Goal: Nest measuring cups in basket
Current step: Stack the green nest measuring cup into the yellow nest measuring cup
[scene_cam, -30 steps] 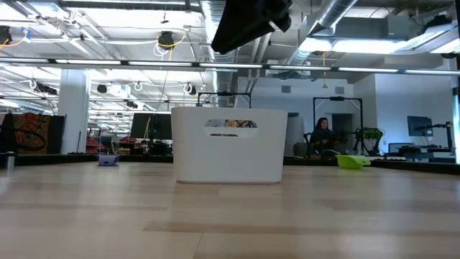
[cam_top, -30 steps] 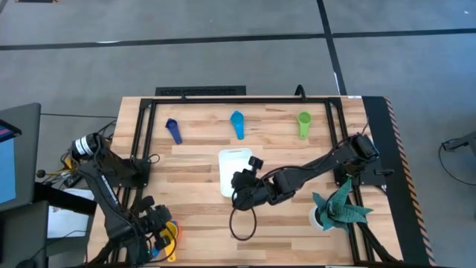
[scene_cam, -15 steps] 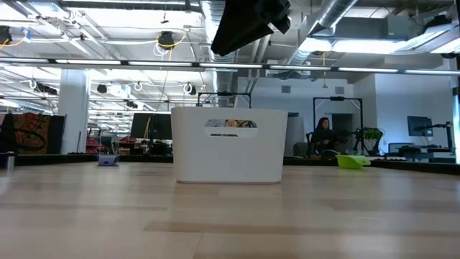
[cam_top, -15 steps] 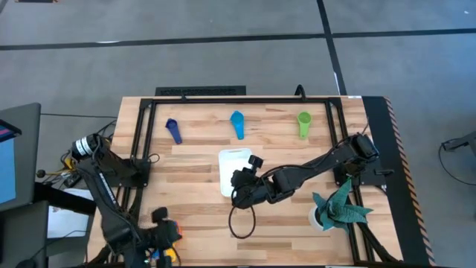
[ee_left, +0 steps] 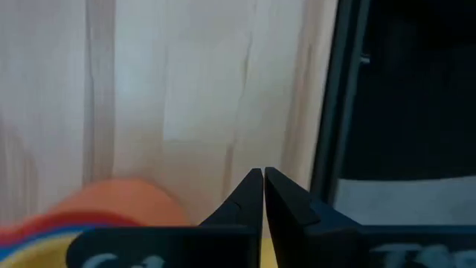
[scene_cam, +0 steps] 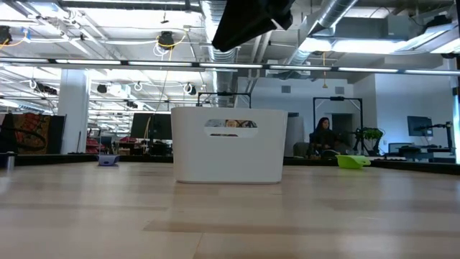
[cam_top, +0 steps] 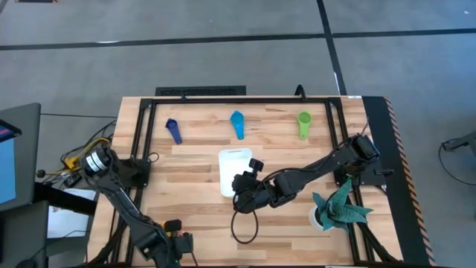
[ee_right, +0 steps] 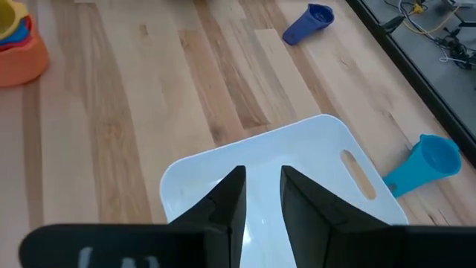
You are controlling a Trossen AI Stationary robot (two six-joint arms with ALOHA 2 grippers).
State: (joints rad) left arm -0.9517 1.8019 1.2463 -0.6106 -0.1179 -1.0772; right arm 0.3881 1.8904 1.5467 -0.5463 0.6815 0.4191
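A dark blue cup, a light blue cup and a green cup lie on their sides in a row at the far side of the table. The white basket stands mid-table. My right gripper hovers open over the basket's near end, with nothing between its fingers. A stack of cups with an orange one outermost sits at the near left corner. My left gripper is shut above bare wood, right beside the orange cup. In the high view the left gripper largely covers the stack.
A teal folded-paper plant stands at the near right. A black cable loop hangs below the right arm. A black frame rail runs along the table edge close to the left gripper. Bare wood lies between the basket and the stack.
My left gripper has swung toward the table's near edge, rolling and tipping as it went, its fingers staying shut. It now stands over the cup stack in the high view. The right arm has kept still.
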